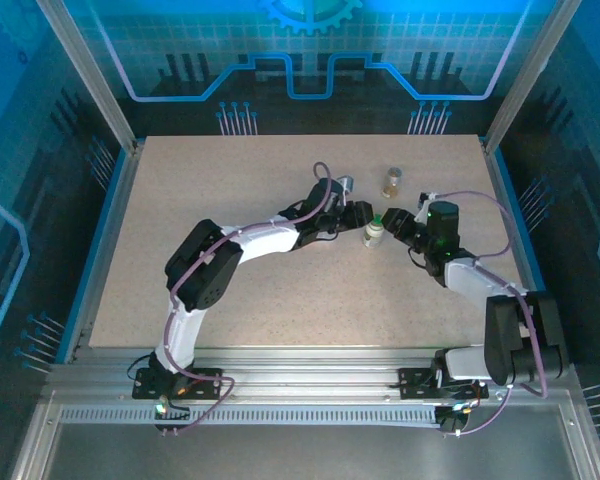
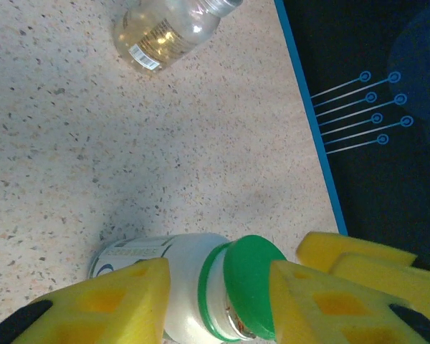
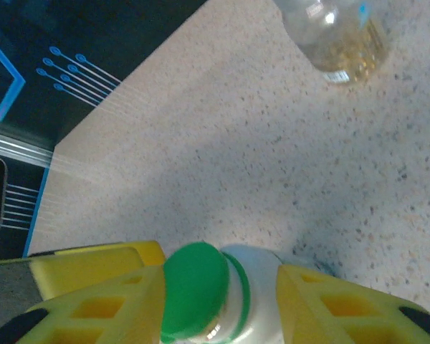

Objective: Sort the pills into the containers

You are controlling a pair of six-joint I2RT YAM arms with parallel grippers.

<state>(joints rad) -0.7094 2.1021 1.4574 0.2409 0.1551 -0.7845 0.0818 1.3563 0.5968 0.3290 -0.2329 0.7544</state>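
White bottle [image 1: 373, 236], green cap [image 1: 378, 218] on, stands on the tabletop [image 1: 280, 290] near the amber vial [image 1: 392, 182]. Left end effector [image 2: 218, 287] and right end effector [image 3: 221, 287] flank it, fingers apart; grip cannot be confirmed. Judged step: uncapping. Next: steady body, twist cap.

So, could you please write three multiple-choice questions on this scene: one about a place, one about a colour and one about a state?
1. Where is the white bottle?
A) between the left gripper and the right gripper
B) at the far left corner
C) at the near edge

2. What colour is its cap?
A) red
B) green
C) black

3. What state is the cap in?
A) lying loose beside the bottle
B) gone
C) on the bottle's neck

Answers:
1 A: yellow fingers flank it in both wrist views.
2 B: the cap is plainly green.
3 C: it sits at the top of the neck.
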